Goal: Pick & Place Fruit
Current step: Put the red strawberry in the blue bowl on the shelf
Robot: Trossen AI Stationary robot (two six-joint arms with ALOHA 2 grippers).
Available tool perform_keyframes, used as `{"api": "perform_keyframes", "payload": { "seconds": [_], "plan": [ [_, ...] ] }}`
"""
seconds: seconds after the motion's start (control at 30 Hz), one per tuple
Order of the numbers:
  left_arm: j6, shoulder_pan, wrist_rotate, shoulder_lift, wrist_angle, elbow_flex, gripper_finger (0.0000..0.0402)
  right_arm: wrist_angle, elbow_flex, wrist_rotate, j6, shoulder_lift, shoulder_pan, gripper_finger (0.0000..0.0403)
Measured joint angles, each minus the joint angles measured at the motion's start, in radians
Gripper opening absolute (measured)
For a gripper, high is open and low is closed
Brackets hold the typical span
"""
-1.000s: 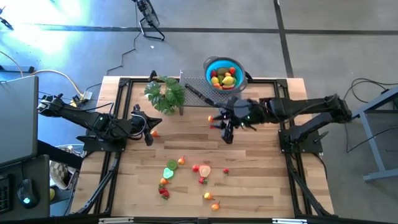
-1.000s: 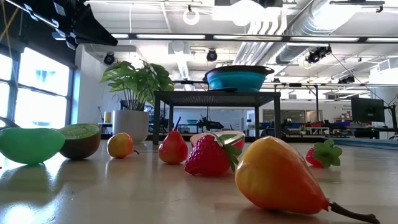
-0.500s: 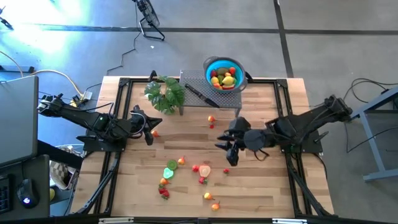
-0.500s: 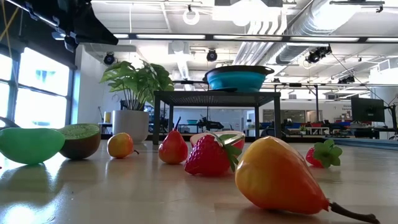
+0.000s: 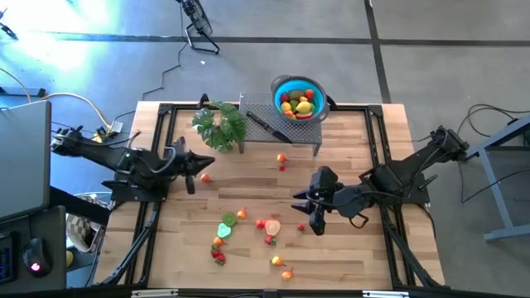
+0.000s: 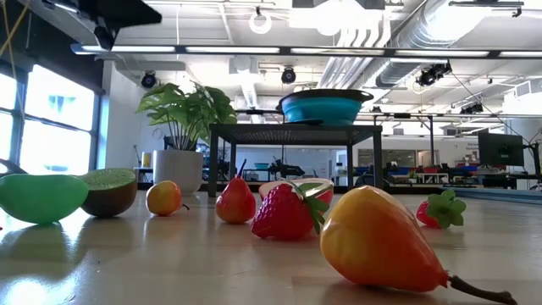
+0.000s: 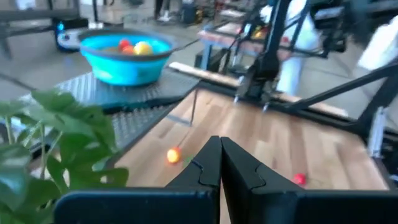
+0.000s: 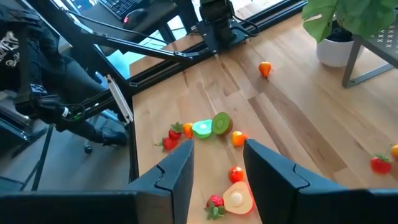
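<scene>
Left gripper (image 5: 191,172) at table's left side, near plant (image 5: 220,124), fingers pressed together, holding nothing. One small orange fruit (image 5: 205,177) lies just beside it. Loose fruit cluster (image 5: 248,232) scattered on wooden table (image 5: 348,257), centre toward near edge: green lime half (image 5: 225,229), kiwi half (image 8: 221,122), strawberries, orange pieces. Blue bowl (image 5: 298,98) with fruit sits on mesh stand (image 5: 286,132) at far edge; two small fruits lie just near of stand. Right gripper (image 5: 315,217) right of cluster, fingers (image 8: 177,174) parted, nothing between them.
</scene>
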Motion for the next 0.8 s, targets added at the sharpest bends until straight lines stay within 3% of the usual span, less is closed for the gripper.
{"api": "perform_keyframes", "payload": {
  "seconds": [0.3,0.53,0.8],
  "plan": [
    [0.015,0.0,0.109,-0.163,-0.069,0.0,0.0,-0.003,0.0,0.026,-0.01,0.0,-0.016,0.0133],
    [0.009,0.0,0.127,-0.182,-0.123,0.0,0.0,-0.07,0.0,0.023,0.019,0.001,-0.04,0.0133],
    [-0.057,0.0,0.129,-0.18,-0.194,0.0,0.0,-0.16,0.0,-0.104,-0.002,0.008,-0.054,0.0133]
  ]
}}
